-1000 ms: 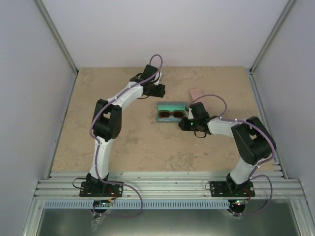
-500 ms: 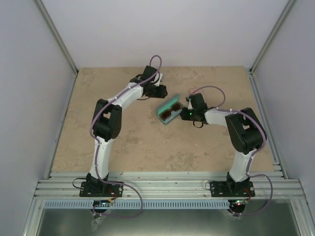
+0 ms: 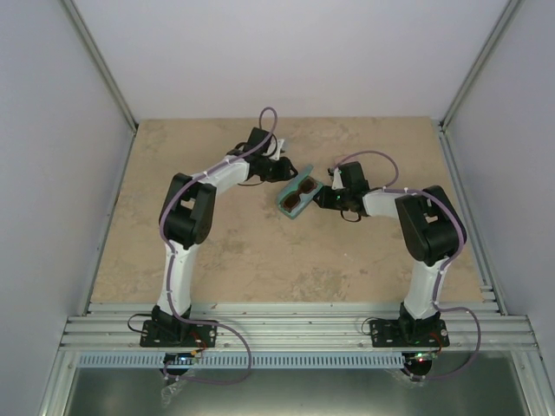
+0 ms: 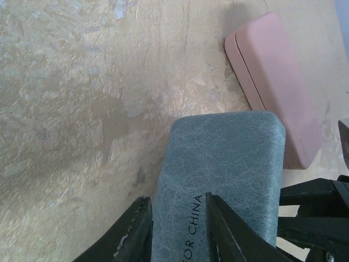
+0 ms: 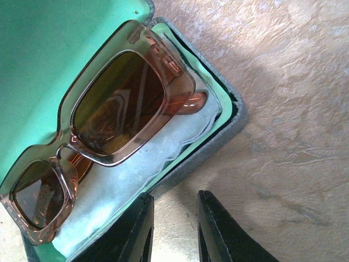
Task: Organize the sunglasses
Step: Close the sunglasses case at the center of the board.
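Observation:
The amber-brown sunglasses (image 5: 109, 114) lie folded in the open blue case (image 5: 212, 142) on a light blue cloth (image 5: 125, 185); they also show in the top view (image 3: 299, 195). My left gripper (image 4: 176, 199) is open, its fingers over the grey-blue outside of the case lid (image 4: 229, 158), one finger at the lid's edge; in the top view it (image 3: 284, 170) sits behind the case. My right gripper (image 5: 174, 195) is slightly open and empty, over bare table just beside the case's rim; in the top view it (image 3: 319, 198) sits right of the case. The black wire sunglasses are out of view.
A closed pink case (image 4: 278, 87) lies on the table just behind the blue case, near my right arm. The beige table (image 3: 217, 251) is bounded by walls at the back and sides and a metal rail at the near edge.
The blue case has turned from level to tilted and shifted toward the back left. My right gripper moved back with it. My left gripper came down onto the lid.

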Robot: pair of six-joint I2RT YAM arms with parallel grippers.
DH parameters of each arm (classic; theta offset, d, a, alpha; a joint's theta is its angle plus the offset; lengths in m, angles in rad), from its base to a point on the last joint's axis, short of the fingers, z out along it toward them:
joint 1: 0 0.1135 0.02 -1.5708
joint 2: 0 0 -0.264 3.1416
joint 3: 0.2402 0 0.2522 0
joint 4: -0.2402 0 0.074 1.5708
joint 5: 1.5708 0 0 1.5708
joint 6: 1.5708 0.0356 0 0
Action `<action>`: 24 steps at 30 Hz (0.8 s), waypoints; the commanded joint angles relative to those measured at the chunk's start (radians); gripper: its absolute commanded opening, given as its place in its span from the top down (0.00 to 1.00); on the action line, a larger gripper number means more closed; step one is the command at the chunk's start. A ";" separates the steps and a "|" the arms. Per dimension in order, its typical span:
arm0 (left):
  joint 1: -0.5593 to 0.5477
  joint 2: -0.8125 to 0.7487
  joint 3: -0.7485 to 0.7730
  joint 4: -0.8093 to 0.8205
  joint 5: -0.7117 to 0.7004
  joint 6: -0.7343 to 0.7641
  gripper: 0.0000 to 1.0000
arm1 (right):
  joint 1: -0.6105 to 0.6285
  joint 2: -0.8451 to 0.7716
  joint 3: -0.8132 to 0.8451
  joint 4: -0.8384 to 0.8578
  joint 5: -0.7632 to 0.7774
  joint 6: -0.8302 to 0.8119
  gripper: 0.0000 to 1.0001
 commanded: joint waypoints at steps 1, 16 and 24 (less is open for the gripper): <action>-0.017 -0.038 -0.041 0.039 0.086 -0.043 0.71 | 0.018 0.066 0.001 -0.027 -0.056 0.023 0.76; -0.071 -0.071 -0.150 0.075 -0.055 -0.066 0.66 | 0.021 0.098 0.035 -0.046 -0.062 0.095 0.76; -0.080 -0.052 -0.133 0.025 -0.102 -0.049 0.65 | 0.021 0.101 0.038 -0.051 -0.057 0.096 0.75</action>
